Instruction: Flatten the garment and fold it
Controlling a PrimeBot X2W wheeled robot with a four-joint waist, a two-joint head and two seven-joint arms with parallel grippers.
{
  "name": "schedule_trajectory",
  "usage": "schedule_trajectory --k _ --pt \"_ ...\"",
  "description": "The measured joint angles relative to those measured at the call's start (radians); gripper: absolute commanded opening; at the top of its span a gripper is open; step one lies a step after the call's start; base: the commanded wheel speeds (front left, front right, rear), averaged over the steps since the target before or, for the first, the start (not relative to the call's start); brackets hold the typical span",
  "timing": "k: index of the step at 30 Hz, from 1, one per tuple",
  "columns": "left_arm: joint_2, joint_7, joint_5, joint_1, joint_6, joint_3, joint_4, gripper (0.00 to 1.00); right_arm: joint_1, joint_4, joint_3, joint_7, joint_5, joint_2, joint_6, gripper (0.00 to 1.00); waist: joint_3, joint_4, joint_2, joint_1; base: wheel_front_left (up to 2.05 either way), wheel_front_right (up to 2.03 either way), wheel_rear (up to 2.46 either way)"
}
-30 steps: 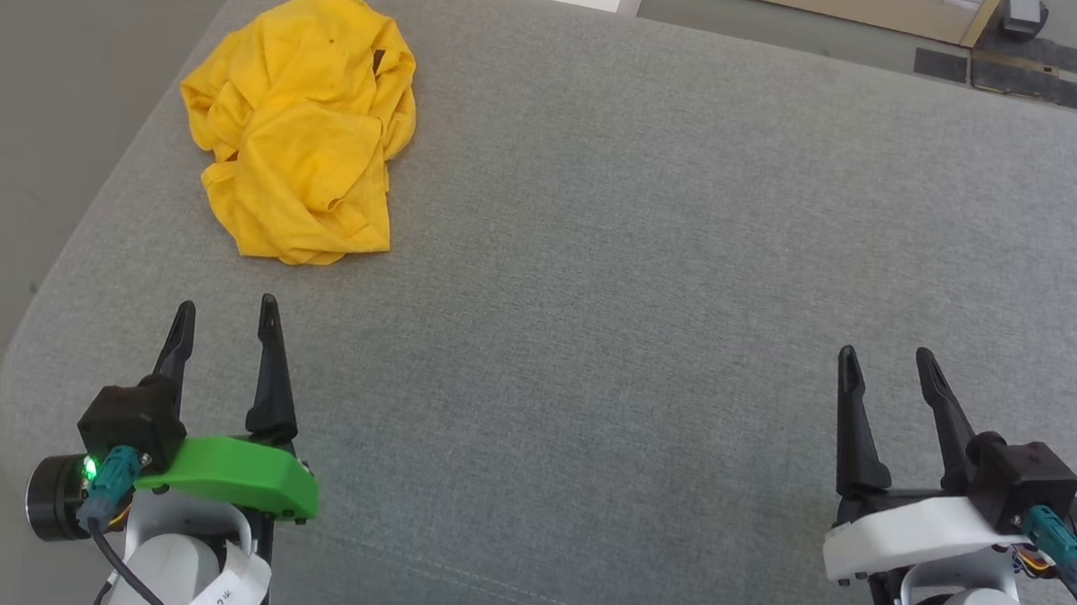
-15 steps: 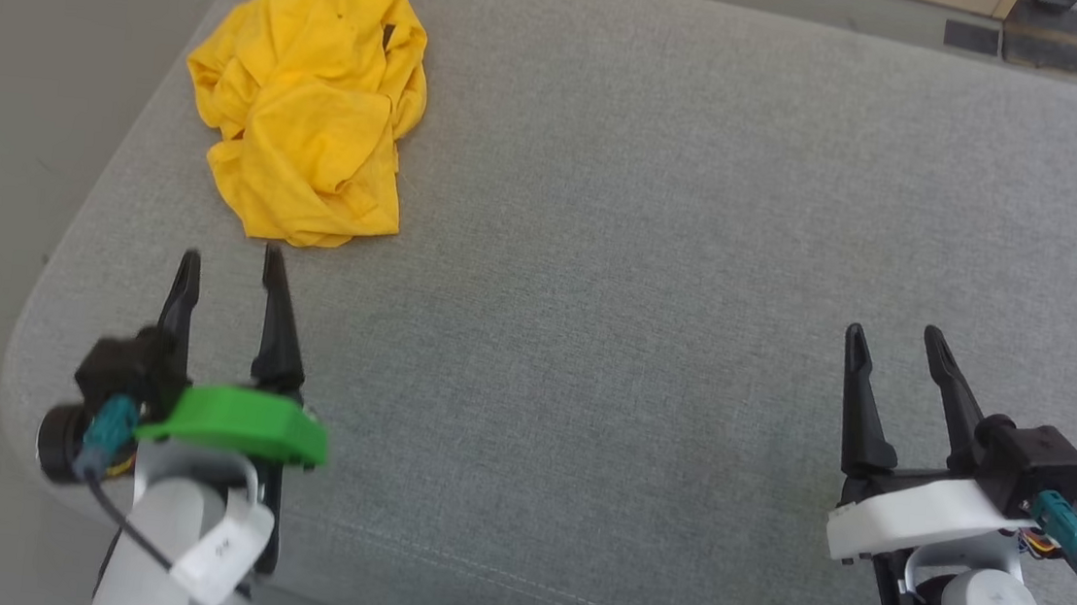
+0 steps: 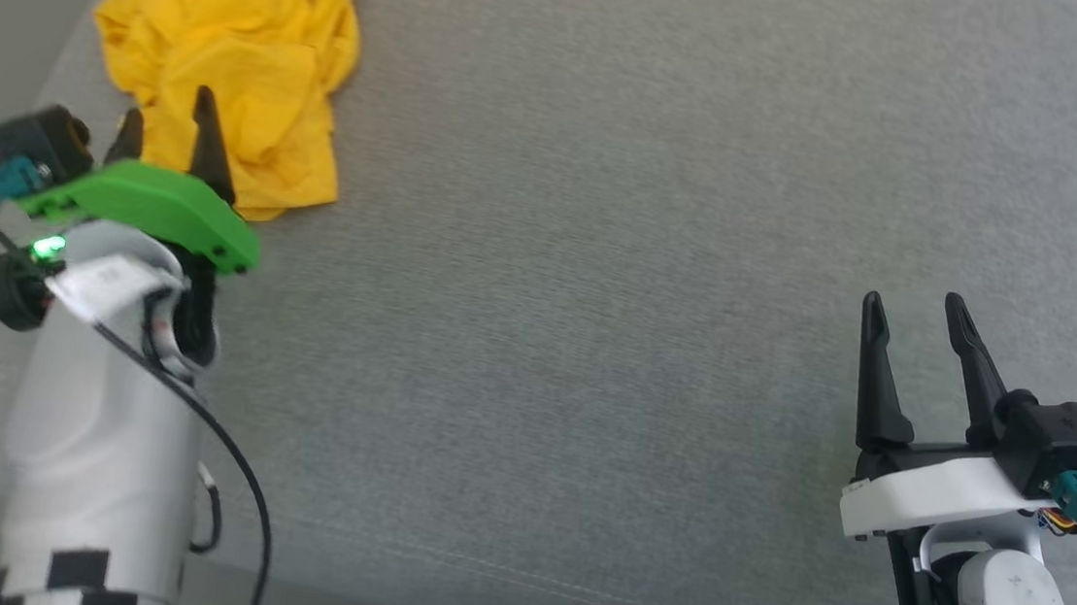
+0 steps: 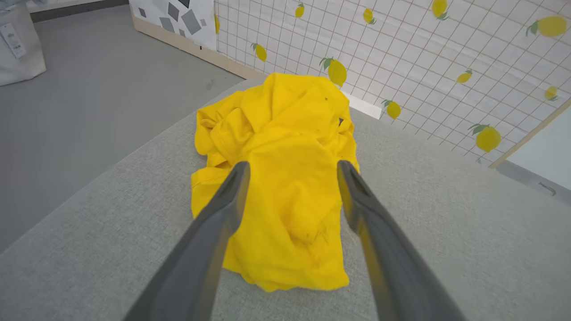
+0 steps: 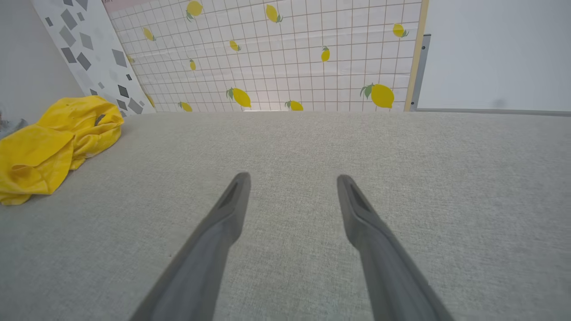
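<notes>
Garment (image 3: pixel 232 13) lay crumpled on grey cushion (image 3: pixel 602 250). Left gripper (image 3: pixel 168 106) hovered above its near edge, right gripper (image 3: pixel 913 298) well aside; both jaws apart, empty. Likely best: pinch single edge layer.

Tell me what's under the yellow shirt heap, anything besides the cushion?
The garment lies crumpled straight on the grey cushion, whose fabric shows along its near and side edges. Anything beneath the folds is covered; cannot tell.

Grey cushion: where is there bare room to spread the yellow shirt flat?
Bare: the stretch of cushion from the garment across to the right gripper. Crowded at the far left corner, where the open left gripper hangs by the heap.
</notes>
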Motion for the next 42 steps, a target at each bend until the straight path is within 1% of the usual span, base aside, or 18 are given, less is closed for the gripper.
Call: schedule_trajectory --k 4,9,12,15,20,24,25,26,27,30,35,37,40,42 --pt "0.026 0.045 -0.029 -0.054 0.014 0.022 0.084 1.00 0.000 -0.003 -0.006 -0.001 0.002 0.000 0.000 1.00 0.024 -0.040 0.0000 0.0000 0.00 0.00 0.00" --pt "0.033 0.110 -0.039 -0.079 0.037 0.024 0.187 1.00 0.000 -0.003 -0.012 -0.004 0.002 0.000 0.000 1.00 0.045 -0.077 0.0000 0.0000 0.00 0.00 0.00" --pt "0.034 0.129 -0.041 -0.100 0.041 0.020 0.234 1.00 0.000 -0.005 -0.012 -0.005 0.001 -0.001 0.000 1.00 0.057 -0.085 0.0000 0.0000 0.00 0.00 0.00" --pt "0.039 0.136 -0.038 -0.136 0.058 0.011 0.270 1.00 0.000 -0.013 -0.010 -0.004 0.001 -0.001 0.000 1.00 0.070 -0.087 0.0000 0.0000 0.00 0.00 0.00" --pt "0.064 0.182 -0.026 -0.169 0.102 -0.002 0.351 1.00 -0.005 -0.021 0.003 -0.004 0.000 0.000 0.000 1.00 0.087 -0.097 0.0000 -0.0001 0.00 0.00 0.00" --pt "0.070 0.218 -0.030 -0.197 0.112 -0.002 0.389 1.00 -0.005 -0.021 0.002 -0.004 0.000 0.000 0.000 1.00 0.097 -0.106 0.0000 -0.0002 0.00 0.00 0.00" --pt "0.071 0.229 -0.035 -0.203 0.112 0.002 0.397 0.80 -0.005 -0.021 0.001 -0.004 0.000 0.000 0.000 1.00 0.099 -0.107 0.0000 -0.0002 0.00 0.00 0.00" --pt "0.072 0.229 -0.040 -0.207 0.111 0.005 0.399 0.21 -0.005 -0.021 0.000 -0.004 0.000 -0.001 0.000 1.00 0.101 -0.108 0.0000 -0.0002 0.00 0.00 0.00" --pt "0.073 0.224 -0.044 -0.208 0.104 0.008 0.400 0.00 -0.005 -0.021 -0.001 -0.004 0.000 -0.001 0.000 1.00 0.102 -0.109 0.0000 -0.0002 0.00 0.00 0.00" --pt "0.072 0.168 -0.061 -0.207 0.080 0.025 0.392 0.00 -0.005 -0.021 -0.003 -0.004 0.001 -0.001 0.000 1.00 0.102 -0.106 0.0000 -0.0002 0.00 0.00 0.00" --pt "0.067 0.017 -0.101 -0.210 0.016 0.051 0.346 0.00 -0.005 -0.016 -0.001 -0.004 0.001 -0.001 0.000 1.00 0.088 -0.091 0.0000 -0.0002 0.00 0.00 0.00" --pt "0.071 -0.023 -0.108 -0.227 -0.014 0.054 0.317 0.00 -0.005 -0.010 0.000 -0.004 0.001 0.000 0.000 1.00 0.077 -0.085 0.0000 -0.0002 0.00 0.00 0.00" --pt "0.082 -0.058 -0.111 -0.275 -0.054 0.049 0.261 0.00 -0.005 0.002 0.005 -0.005 0.003 0.000 0.000 1.00 0.057 -0.074 0.0000 -0.0002 0.00 0.00 0.00" --pt "0.095 -0.061 -0.114 -0.315 -0.083 0.034 0.213 0.00 -0.005 0.012 0.011 -0.005 0.009 0.000 0.000 1.00 0.040 -0.068 0.0000 -0.0002 0.00 0.00 0.00"
